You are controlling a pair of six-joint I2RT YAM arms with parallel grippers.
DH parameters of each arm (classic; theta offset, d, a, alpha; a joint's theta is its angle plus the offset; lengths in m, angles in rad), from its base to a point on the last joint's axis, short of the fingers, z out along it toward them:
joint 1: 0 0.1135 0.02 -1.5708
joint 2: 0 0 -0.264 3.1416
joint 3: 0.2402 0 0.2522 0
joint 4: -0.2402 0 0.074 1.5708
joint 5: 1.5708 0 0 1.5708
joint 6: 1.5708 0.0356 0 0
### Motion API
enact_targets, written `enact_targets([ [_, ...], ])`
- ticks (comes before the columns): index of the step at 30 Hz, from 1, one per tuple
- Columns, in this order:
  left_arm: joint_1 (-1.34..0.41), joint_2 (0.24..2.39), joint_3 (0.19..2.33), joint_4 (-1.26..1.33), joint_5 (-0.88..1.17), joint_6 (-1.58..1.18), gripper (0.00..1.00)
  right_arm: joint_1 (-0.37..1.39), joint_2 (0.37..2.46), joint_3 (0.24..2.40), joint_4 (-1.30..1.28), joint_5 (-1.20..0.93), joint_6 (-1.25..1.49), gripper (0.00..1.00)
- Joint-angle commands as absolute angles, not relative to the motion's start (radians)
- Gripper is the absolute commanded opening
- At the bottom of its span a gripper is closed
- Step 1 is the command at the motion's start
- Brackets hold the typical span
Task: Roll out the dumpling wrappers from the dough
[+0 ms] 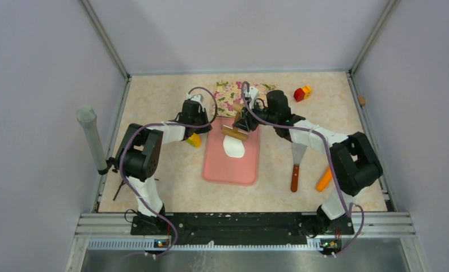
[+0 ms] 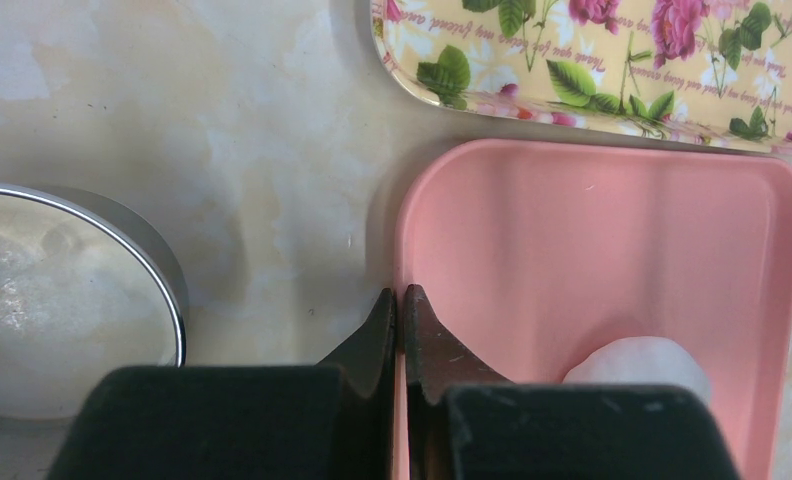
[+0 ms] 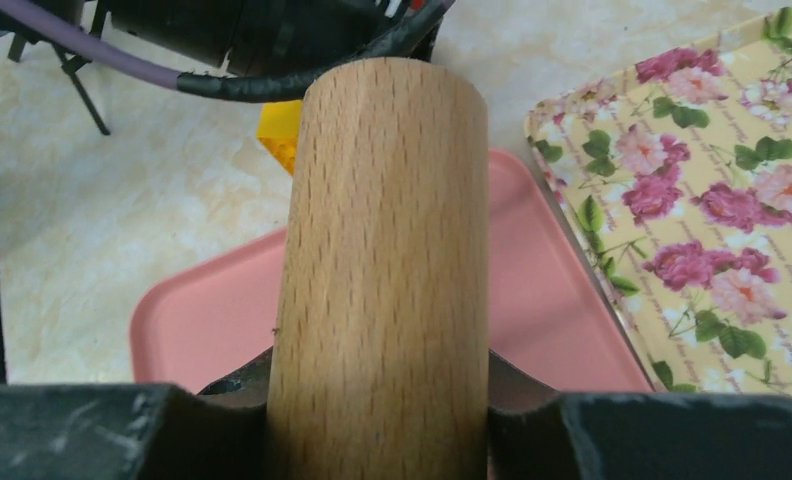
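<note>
**While rolling pin (image 3: 387, 230) is clamped over pink mat (image 1: 214, 170), dough (image 1: 233, 146) is seen flattened on it**

On the right gripper (image 3: 377, 400), the jaws are spread only to the pin's width. The wooden cylinder is gripped between both fingers, with its length run out ahead of the wrist camera. In the top view the pin is held at the 12 o'clock end of the dough. Contact between the two cannot be confirmed.

On the left gripper (image 2: 399, 305), the fingers are pressed together with a thin pink strip visible between them. The mat's 9 o'clock rim appears to be pinched, near its 12 o'clock corner.

The dough is seen as a flat white oval on the mat's 12 o'clock half, roughly on its centreline.

A floral tray (image 1: 229, 93) is placed just beyond the mat at 12 o'clock. A round metal rim (image 2: 82, 290) is seen on the table (image 1: 154, 113) at the mat's 9 o'clock, and a yellow block (image 1: 194, 140) is seen under the left arm. A spatula (image 1: 296, 164) and an orange piece (image 1: 324, 179) lie at 3 o'clock. A red-and-yellow block (image 1: 302, 93) is located toward 1 o'clock.
</note>
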State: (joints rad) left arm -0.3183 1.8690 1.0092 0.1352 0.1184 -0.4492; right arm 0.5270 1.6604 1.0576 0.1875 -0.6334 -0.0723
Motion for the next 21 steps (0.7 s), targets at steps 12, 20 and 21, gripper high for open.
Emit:
enact_targets([
  [12,-0.304,1.89,0.966,0.043,0.069,-0.421,0.0,0.628,1.8,1.017,0.156,-0.436,-0.218,0.0],
  [20,-0.304,1.891,0.966,0.043,0.07,-0.422,0.0,0.66,1.79,1.009,0.043,-0.509,-0.269,0.0],
  [21,-0.303,1.89,0.965,0.043,0.07,-0.422,0.0,0.663,1.791,1.02,0.014,-0.547,-0.279,0.0],
])
